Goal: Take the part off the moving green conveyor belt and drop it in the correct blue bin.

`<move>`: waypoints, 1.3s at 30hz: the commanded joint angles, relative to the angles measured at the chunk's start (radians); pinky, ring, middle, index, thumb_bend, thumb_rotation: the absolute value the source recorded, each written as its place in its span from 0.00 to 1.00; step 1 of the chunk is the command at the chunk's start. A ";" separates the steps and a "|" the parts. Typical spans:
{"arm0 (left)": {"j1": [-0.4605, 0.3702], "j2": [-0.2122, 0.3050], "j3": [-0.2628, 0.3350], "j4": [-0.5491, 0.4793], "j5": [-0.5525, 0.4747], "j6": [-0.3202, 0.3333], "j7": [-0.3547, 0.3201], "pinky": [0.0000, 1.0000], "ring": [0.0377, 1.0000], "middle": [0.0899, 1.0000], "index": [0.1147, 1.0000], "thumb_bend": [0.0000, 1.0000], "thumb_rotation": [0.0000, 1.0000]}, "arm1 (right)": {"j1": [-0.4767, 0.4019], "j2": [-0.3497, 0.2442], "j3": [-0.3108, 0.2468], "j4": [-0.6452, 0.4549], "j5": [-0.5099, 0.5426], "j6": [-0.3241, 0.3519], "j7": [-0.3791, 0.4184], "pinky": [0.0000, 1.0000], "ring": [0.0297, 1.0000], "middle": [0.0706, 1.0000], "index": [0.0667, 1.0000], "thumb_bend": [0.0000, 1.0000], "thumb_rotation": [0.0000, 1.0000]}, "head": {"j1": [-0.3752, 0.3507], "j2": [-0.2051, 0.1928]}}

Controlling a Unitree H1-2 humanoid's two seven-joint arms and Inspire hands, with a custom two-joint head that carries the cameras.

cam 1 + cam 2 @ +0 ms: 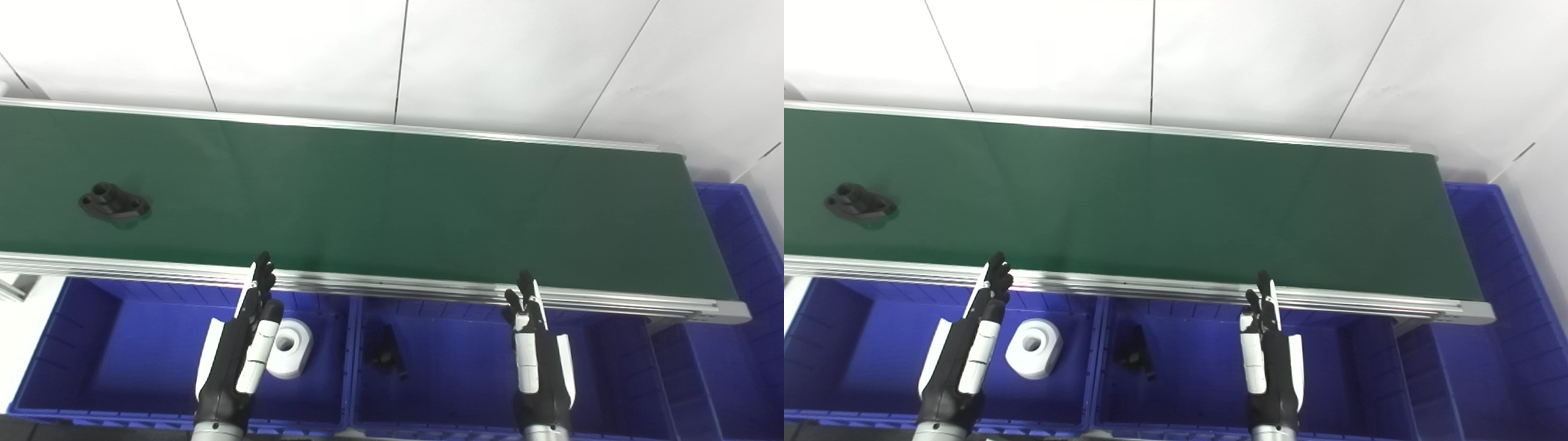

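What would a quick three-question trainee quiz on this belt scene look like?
1. True or false: the black part lies on the green conveyor belt.
2. What sits in the left blue bin?
A. a white part
B. a black part
C. a red part
3. Fill in: the left hand and the right hand both hold ____.

Key:
1. True, near the belt's left end.
2. A, the white part; the middle blue bin holds a dark part.
3. nothing.

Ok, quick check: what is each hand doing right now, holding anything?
Left hand: open, holding nothing, above the left blue bin.
Right hand: open, holding nothing, above the middle blue bin.
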 commanded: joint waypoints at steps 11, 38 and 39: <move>0.003 0.000 -0.002 -0.021 -0.017 -0.016 -0.004 1.00 0.98 1.00 1.00 0.57 1.00 | 0.002 0.003 0.008 -0.028 0.012 -0.036 0.004 0.95 0.96 0.99 1.00 0.83 1.00 | 0.004 -0.001; 0.014 -0.016 -0.035 0.050 0.016 -0.084 0.020 1.00 0.96 0.99 1.00 0.58 1.00 | 0.014 -0.051 -0.012 0.017 0.031 -0.080 0.020 0.93 0.96 1.00 1.00 0.79 1.00 | 0.174 -0.124; 0.016 -0.022 -0.042 0.062 0.018 -0.092 0.023 1.00 0.96 0.99 1.00 0.57 0.99 | 0.014 -0.061 -0.018 0.029 0.033 -0.093 0.021 0.93 0.96 1.00 1.00 0.79 1.00 | 0.197 -0.136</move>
